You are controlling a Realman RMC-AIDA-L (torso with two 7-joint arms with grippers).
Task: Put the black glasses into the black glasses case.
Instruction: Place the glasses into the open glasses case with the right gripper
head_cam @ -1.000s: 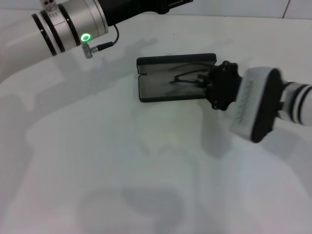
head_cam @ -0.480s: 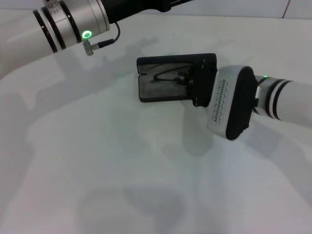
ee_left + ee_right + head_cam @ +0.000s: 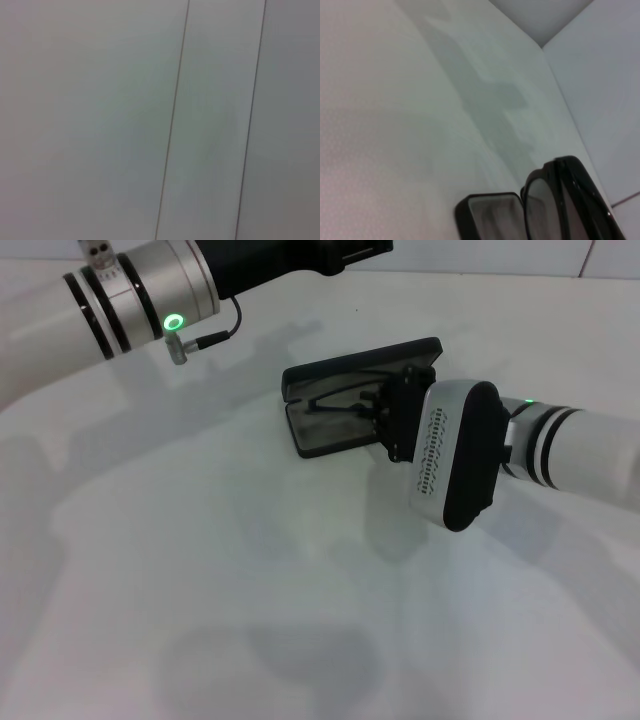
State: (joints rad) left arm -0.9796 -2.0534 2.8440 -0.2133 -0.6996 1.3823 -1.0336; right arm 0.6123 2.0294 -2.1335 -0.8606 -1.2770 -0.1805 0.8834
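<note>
The black glasses case [image 3: 318, 436] lies open on the white table, grey lining up, its lid [image 3: 360, 360] raised at the far side. My right gripper [image 3: 380, 418] reaches in from the right over the case's right half. It is shut on the black glasses [image 3: 333, 403], whose thin frame lies low over the lining. In the right wrist view the open case [image 3: 492, 214] shows close up, and the glasses are not clear there. My left arm [image 3: 150, 300] is raised at the far left, its gripper partly in view.
The white table [image 3: 200, 570] spreads bare in front of and left of the case. A white wall with seams [image 3: 175, 120] fills the left wrist view. The right wrist's white housing [image 3: 455, 455] hangs just right of the case.
My right gripper has moved left with the glasses, from the case's right end to over its lining. The case has turned slightly, its right end swinging away from me.
</note>
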